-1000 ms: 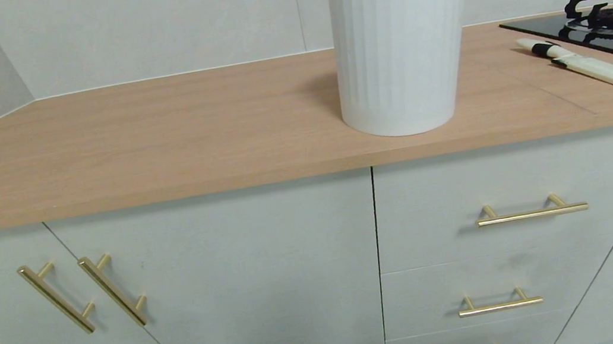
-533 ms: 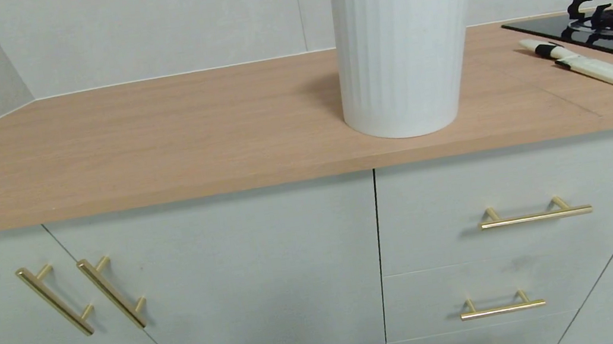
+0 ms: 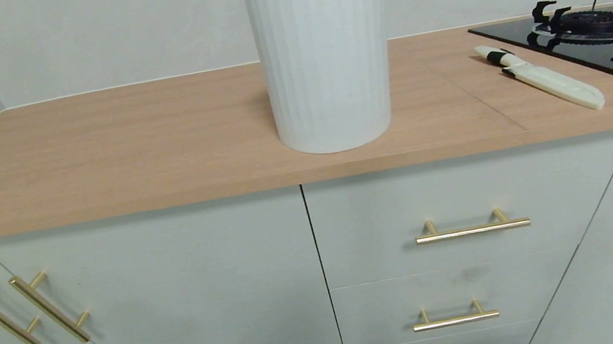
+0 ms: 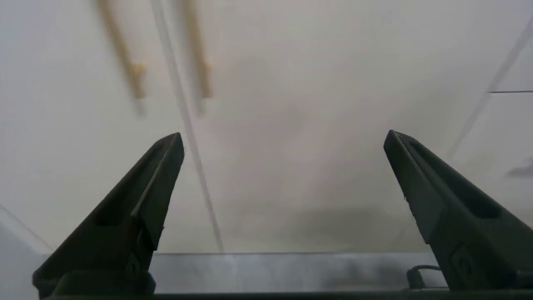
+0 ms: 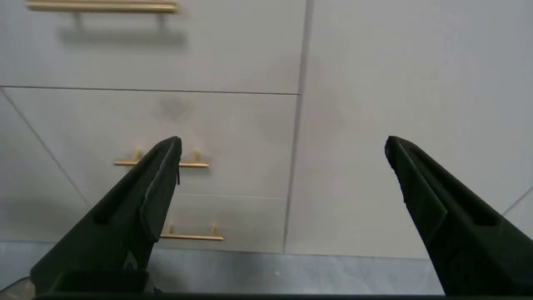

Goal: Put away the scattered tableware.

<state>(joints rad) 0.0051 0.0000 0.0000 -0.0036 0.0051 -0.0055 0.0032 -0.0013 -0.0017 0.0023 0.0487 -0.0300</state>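
Knife (image 3: 539, 77) is laid on countertop (image 3: 100, 153), at 3 o'clock of ribbed white container (image 3: 323, 55). Left gripper (image 4: 283, 140) and right gripper (image 5: 283, 143) are held wide open.

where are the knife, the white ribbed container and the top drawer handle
knife (image 3: 555, 83), head view, middle of blade
white ribbed container (image 3: 324, 61), head view, front wall
top drawer handle (image 3: 472, 229), head view, middle of bar

right gripper (image 5: 281, 143) faces pale grey drawer fronts (image 5: 208, 117), its two dark fingers (image 5: 133, 221) spread wide apart. gold bar handles (image 5: 104, 7) sit one above another on three drawers, the middle one partly hidden behind a finger. a vertical seam (image 5: 298, 125) divides the drawers from a plain panel (image 5: 416, 75).
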